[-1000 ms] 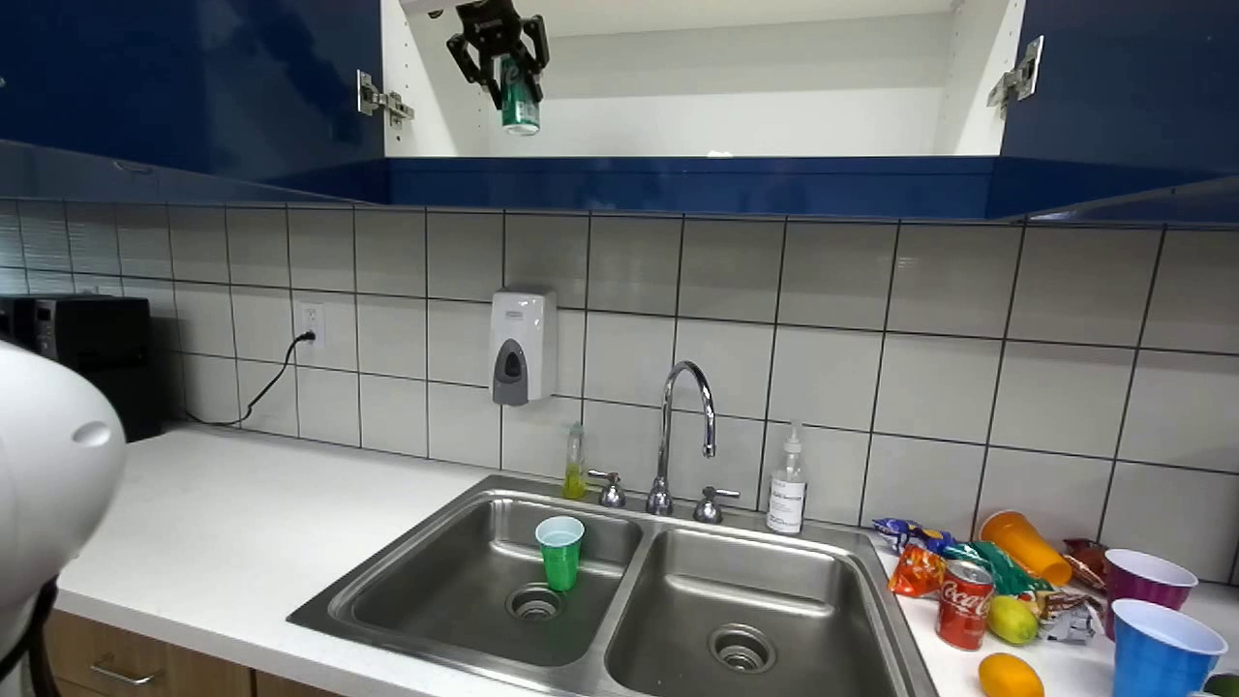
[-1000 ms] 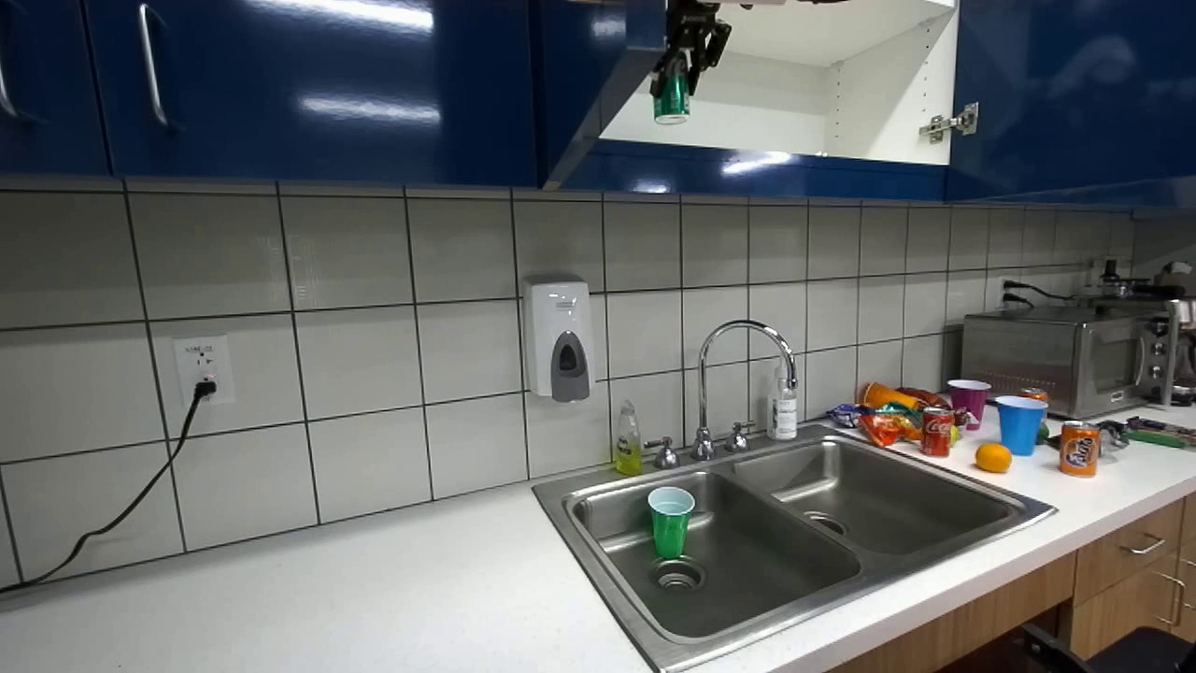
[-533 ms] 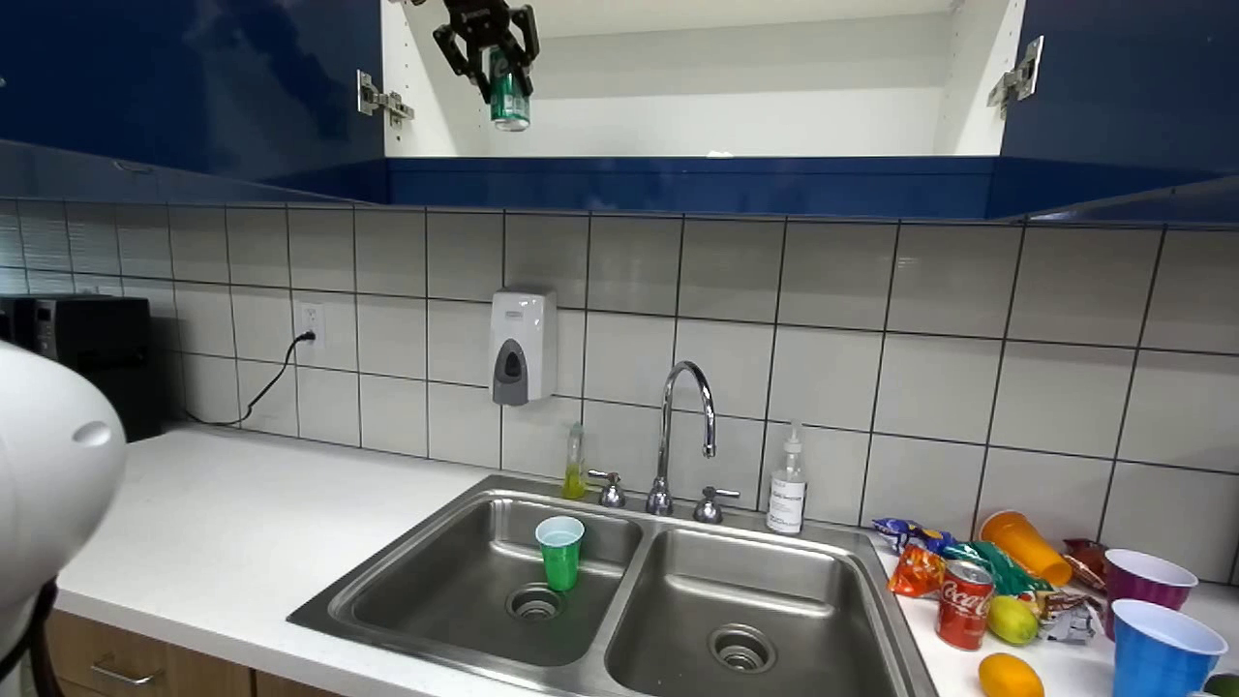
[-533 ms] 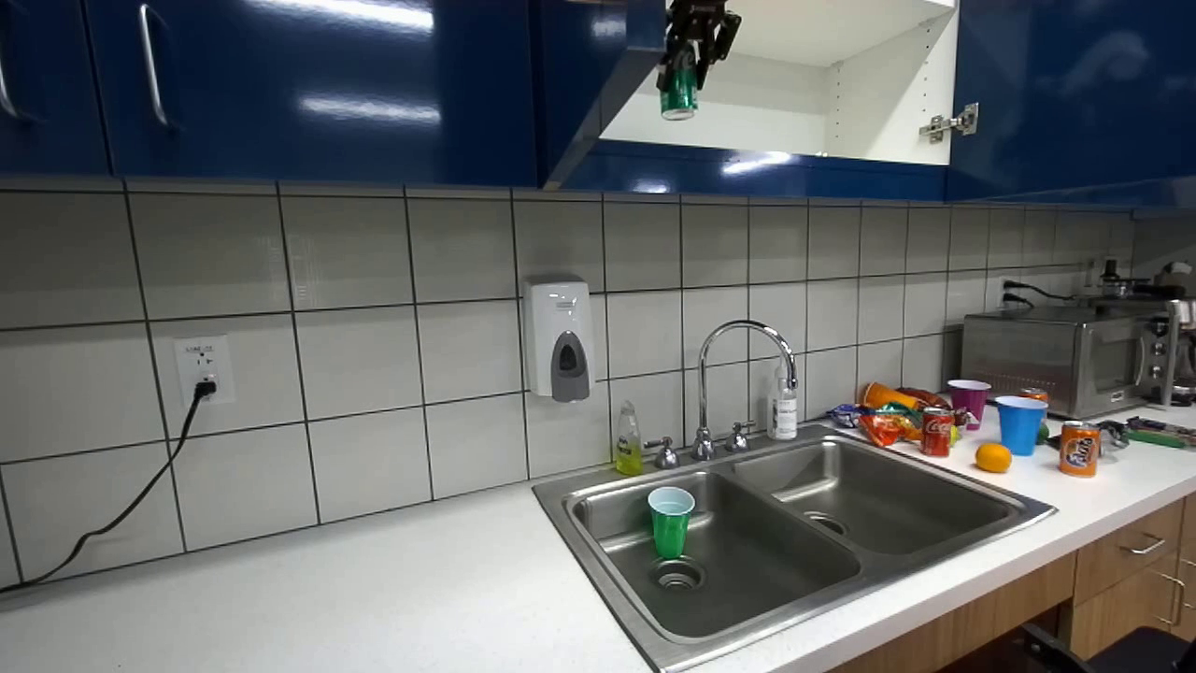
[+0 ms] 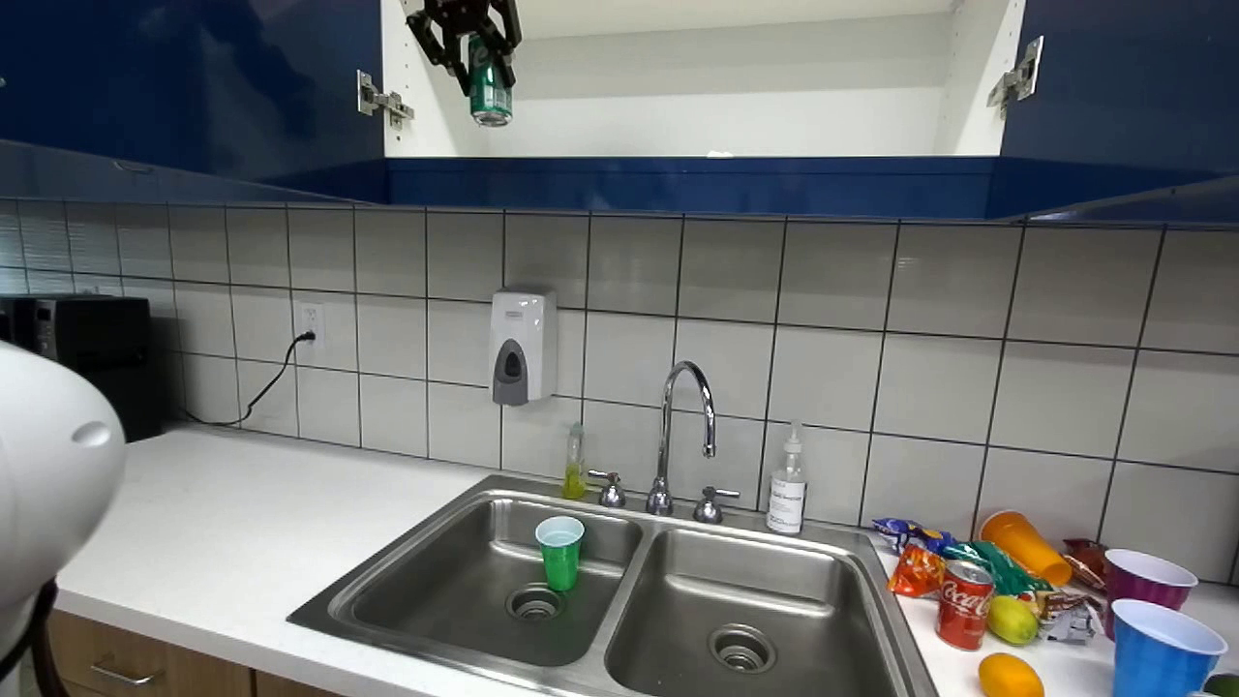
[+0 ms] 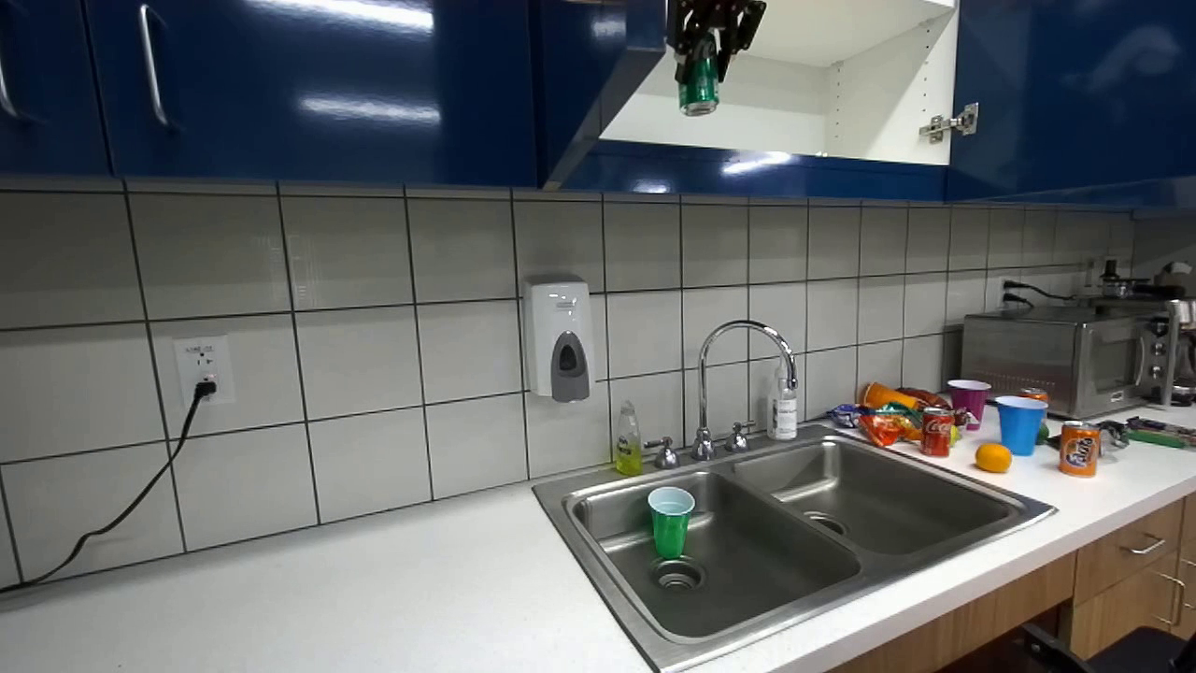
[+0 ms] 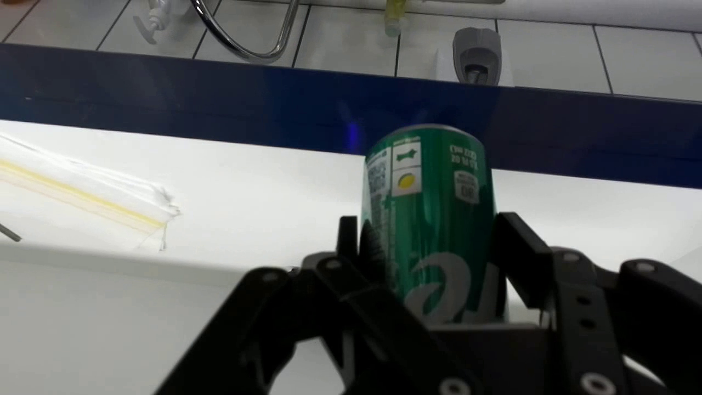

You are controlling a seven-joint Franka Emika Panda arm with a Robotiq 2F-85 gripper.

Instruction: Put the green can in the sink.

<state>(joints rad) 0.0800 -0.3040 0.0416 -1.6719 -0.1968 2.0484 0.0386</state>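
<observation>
The green can (image 5: pixel 490 105) is held high in front of the open cupboard, well above the sink. It points bottom end down, slightly tilted, and also shows in another exterior view (image 6: pixel 699 95) and large in the wrist view (image 7: pixel 433 208). My gripper (image 5: pixel 487 83) is shut on the can's sides, one finger on each side; the wrist view shows both fingers (image 7: pixel 428 219) against it. The can's upper end is hidden by the gripper. The stainless double-basin sink (image 5: pixel 622 595) with its chrome faucet (image 5: pixel 666 436) is below in both exterior views.
The cupboard's blue lower edge (image 5: pixel 692 182) and open doors (image 6: pixel 607 89) are close to the can. A short green cup (image 5: pixel 561 561) stands in a sink basin. A soap dispenser (image 5: pixel 524 348) and bottles (image 5: pixel 788 489) are behind. Cans, cups, fruit and wrappers lie beside the sink.
My gripper has moved slightly up and outward from the cupboard, carrying the can, which looks a little larger and more tilted. The grip and everything on the counter are unchanged.
</observation>
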